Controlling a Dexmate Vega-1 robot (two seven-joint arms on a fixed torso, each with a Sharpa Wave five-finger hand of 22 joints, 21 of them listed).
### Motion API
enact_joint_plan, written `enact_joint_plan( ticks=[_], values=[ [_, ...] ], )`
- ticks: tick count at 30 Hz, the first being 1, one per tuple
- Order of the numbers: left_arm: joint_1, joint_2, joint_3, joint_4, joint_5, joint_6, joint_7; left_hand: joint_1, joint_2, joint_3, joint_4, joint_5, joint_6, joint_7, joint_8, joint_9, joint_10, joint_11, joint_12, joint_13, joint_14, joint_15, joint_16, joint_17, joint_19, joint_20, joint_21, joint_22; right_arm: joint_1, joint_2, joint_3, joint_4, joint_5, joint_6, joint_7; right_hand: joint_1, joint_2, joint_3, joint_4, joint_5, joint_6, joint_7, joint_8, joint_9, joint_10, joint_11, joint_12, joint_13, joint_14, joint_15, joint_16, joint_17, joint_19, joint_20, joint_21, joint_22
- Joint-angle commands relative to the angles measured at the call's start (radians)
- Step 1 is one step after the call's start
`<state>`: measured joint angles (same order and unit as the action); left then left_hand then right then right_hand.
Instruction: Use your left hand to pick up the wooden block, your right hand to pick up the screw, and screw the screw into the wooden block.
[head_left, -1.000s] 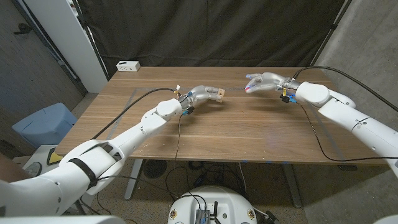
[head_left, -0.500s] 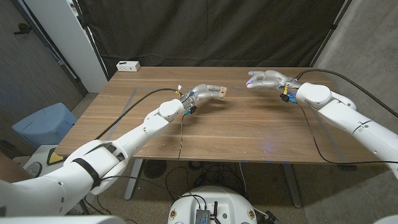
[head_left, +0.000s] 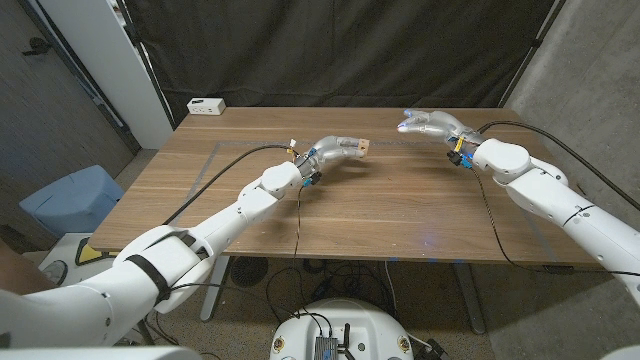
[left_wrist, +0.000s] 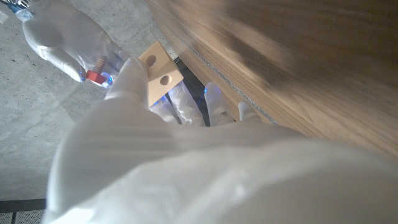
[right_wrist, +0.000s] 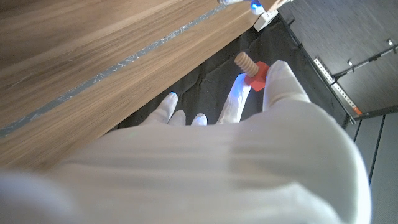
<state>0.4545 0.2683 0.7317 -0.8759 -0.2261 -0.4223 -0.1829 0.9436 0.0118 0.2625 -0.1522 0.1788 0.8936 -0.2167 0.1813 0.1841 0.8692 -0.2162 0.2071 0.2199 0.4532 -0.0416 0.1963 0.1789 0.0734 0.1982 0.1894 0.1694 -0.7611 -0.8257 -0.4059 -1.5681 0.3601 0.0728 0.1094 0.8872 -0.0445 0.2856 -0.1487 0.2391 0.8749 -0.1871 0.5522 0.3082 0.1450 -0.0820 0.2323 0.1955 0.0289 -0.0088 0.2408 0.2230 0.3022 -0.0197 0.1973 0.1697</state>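
Note:
My left hand (head_left: 338, 150) holds the pale wooden block (head_left: 359, 147) above the middle of the table (head_left: 400, 215). In the left wrist view the wooden block (left_wrist: 158, 73) shows two round holes and is gripped by my left hand (left_wrist: 180, 106). My right hand (head_left: 428, 124) hovers over the table's far right part, raised off the wood. In the right wrist view the screw (right_wrist: 250, 69), with a red head and a tan wooden thread, is pinched by my right hand (right_wrist: 249, 106). The right hand (left_wrist: 65, 37) with the red screw (left_wrist: 96, 76) also shows close beside the block in the left wrist view.
A white box (head_left: 207, 105) lies at the table's far left corner. Black cables (head_left: 500, 220) trail from both wrists across the wood. A dark curtain (head_left: 330, 50) hangs behind the table. A blue bin (head_left: 70, 200) stands on the floor at the left.
My left hand has moved the block slightly right. My right hand has risen and shifted a little to the right with the screw.

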Motion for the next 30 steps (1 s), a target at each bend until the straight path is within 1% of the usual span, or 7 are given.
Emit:
enact_joint_plan(
  ticks=[1, 10, 12, 15, 24, 30],
  values=[
    [-0.016, -0.032, 0.005, 0.053, -0.007, -0.026, -0.003, 0.003, 0.013, 0.0, 0.008, -0.001, 0.009, 0.001, 0.008, 0.004, 0.0, 0.001, 0.0, 0.002, -0.001, -0.002, 0.004, 0.002, 0.0, 0.004, 0.002, 0.005, -0.05, 0.051, 0.03, -0.02, 0.053, 0.007, -0.095, 0.005, 0.001, -0.002, 0.003, -0.003, 0.007, 0.008, 0.008, 0.001, 0.005, 0.005, -0.003, 0.003, 0.009, 0.006, 0.008, 0.0, 0.009, 0.004, 0.004, 0.002],
    [-0.046, -0.077, 0.007, 0.141, -0.012, -0.066, -0.001, 0.002, 0.014, -0.001, 0.008, 0.0, 0.01, 0.001, 0.009, 0.004, -0.002, 0.001, 0.0, 0.001, -0.001, -0.003, 0.004, 0.002, -0.001, 0.003, 0.002, 0.005, -0.077, 0.104, 0.043, -0.019, 0.079, 0.023, -0.173, 0.005, 0.003, -0.003, 0.004, -0.006, 0.015, 0.011, 0.009, -0.005, 0.011, 0.008, -0.004, 0.003, 0.017, 0.009, 0.01, 0.0, 0.014, 0.004, 0.004, 0.002],
    [-0.054, -0.089, 0.009, 0.158, -0.01, -0.068, 0.005, 0.002, 0.014, -0.001, 0.008, 0.0, 0.01, 0.0, 0.009, 0.004, -0.002, 0.001, 0.0, 0.001, -0.001, -0.004, 0.005, 0.002, 0.0, 0.003, 0.002, 0.005, -0.085, 0.124, 0.049, -0.013, 0.094, 0.033, -0.189, 0.005, 0.004, -0.003, 0.005, -0.006, 0.016, 0.011, 0.008, -0.007, 0.011, 0.009, -0.004, 0.003, 0.018, 0.009, 0.01, 0.0, 0.014, 0.004, 0.004, 0.002],
    [-0.069, -0.112, 0.009, 0.197, -0.014, -0.079, 0.009, 0.002, 0.013, -0.002, 0.008, -0.001, 0.009, 0.001, 0.009, 0.004, -0.002, 0.001, 0.001, 0.001, -0.001, -0.004, 0.004, 0.002, 0.0, 0.002, 0.002, 0.005, -0.092, 0.144, 0.049, -0.005, 0.099, 0.044, -0.213, 0.005, 0.005, -0.003, 0.005, -0.007, 0.016, 0.01, 0.008, -0.008, 0.013, 0.009, -0.004, 0.003, 0.02, 0.009, 0.01, 0.0, 0.015, 0.005, 0.004, 0.002],
    [-0.126, -0.183, 0.01, 0.349, -0.029, -0.141, -0.008, -0.001, 0.014, -0.004, 0.009, 0.0, 0.01, 0.001, 0.009, 0.004, -0.001, 0.001, 0.002, 0.002, -0.002, -0.002, 0.004, 0.002, -0.002, 0.003, 0.002, 0.005, -0.109, 0.199, 0.05, 0.008, 0.106, 0.075, -0.275, 0.005, 0.008, -0.004, 0.005, -0.01, 0.019, 0.011, 0.008, -0.013, 0.016, 0.008, -0.006, 0.003, 0.024, 0.009, 0.011, -0.001, 0.018, 0.004, 0.004, 0.002],
    [-0.149, -0.21, 0.012, 0.407, -0.035, -0.159, -0.012, -0.002, 0.014, -0.005, 0.009, 0.0, 0.01, 0.001, 0.009, 0.004, -0.001, 0.002, 0.002, 0.001, -0.002, -0.002, 0.004, 0.002, -0.003, 0.003, 0.002, 0.005, -0.108, 0.233, 0.042, 0.029, 0.101, 0.1, -0.301, 0.005, 0.008, -0.005, 0.006, -0.012, 0.022, 0.012, 0.008, -0.017, 0.02, 0.008, -0.006, 0.003, 0.028, 0.009, 0.012, -0.001, 0.02, 0.005, 0.004, 0.002]
  ],
)
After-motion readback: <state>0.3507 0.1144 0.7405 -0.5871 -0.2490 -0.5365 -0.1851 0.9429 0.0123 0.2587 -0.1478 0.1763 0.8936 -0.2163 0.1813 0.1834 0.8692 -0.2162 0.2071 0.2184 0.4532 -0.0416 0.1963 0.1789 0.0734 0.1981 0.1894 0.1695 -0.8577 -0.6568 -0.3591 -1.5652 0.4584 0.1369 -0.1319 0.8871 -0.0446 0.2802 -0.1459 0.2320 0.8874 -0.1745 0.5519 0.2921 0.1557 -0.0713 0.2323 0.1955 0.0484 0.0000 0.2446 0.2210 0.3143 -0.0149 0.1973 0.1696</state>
